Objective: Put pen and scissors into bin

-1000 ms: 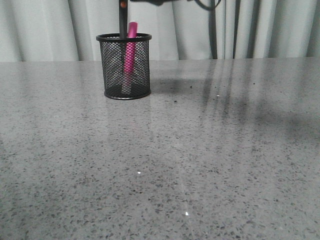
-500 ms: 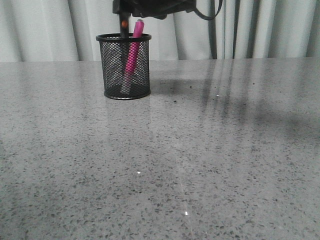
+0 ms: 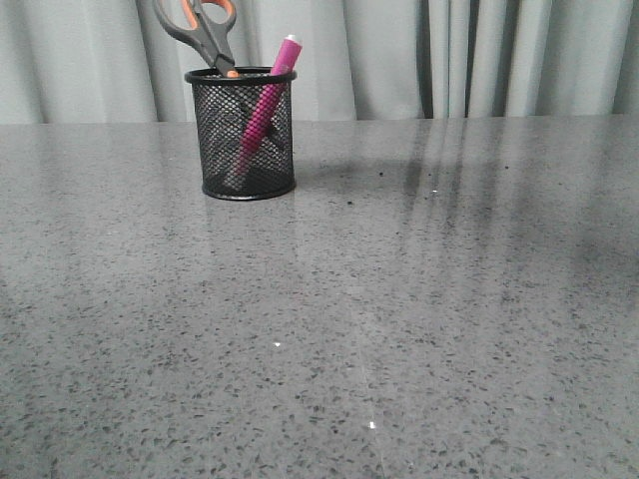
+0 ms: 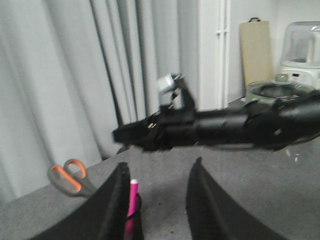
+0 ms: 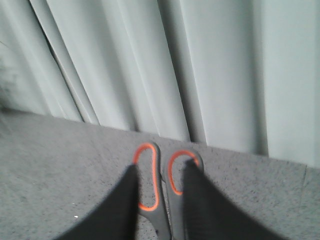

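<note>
The black mesh bin stands on the grey table left of centre. The pink pen leans inside it with its top above the rim. The scissors stand in the bin too, their grey and orange handles sticking out to the upper left. No gripper shows in the front view. My left gripper is open and empty; the pen and the scissors' handles show beside one finger. My right gripper is open above the scissors' handles, its fingers standing either side of them.
Grey curtains hang behind the table's far edge. The right arm stretches black across the left wrist view above the table. A tan board and a white appliance stand in the room behind.
The right gripper lowered the scissors into the bin, let go and rose out of the front view. The pen tipped further right and the bin shifted slightly left.
</note>
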